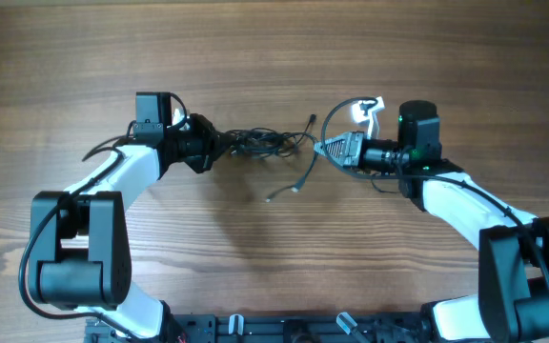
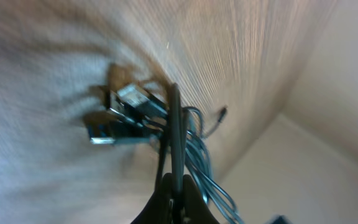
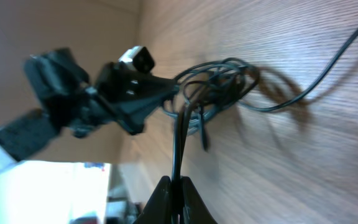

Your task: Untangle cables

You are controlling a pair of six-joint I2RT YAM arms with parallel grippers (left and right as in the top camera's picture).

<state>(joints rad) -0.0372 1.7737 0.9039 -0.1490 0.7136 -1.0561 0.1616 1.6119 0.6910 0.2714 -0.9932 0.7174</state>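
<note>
Cables (image 1: 255,143): thin black cords in a knotted clump at centre frame in the overhead view, a little above the middle, held up off the wooden table (image 1: 274,57) between the two grippers.

Left gripper (image 1: 206,145): closed tight on the clump's left end. Its wrist view shows several strands pinched between the closed fingers.

Right gripper (image 1: 330,148): also fully closed, pinching a single strand at the clump's right side. A loop of the robot's own camera cable rises past it toward the upper right.

Two free tails trail toward lower centre and end in small plugs (image 1: 274,197), one of them pale.

Handling, as judged:
- Very light and limp, with no stiffness to push against, so only pulling will move them.
- The sheath looks smooth, so a thin strand may slide through a pinch.
- The plugs are the likely snag points, and hauling hard would probably tighten the knot.

Best holds: one strand close to the clump, or just behind a plug, with the other gripper anchoring the mass.
</note>
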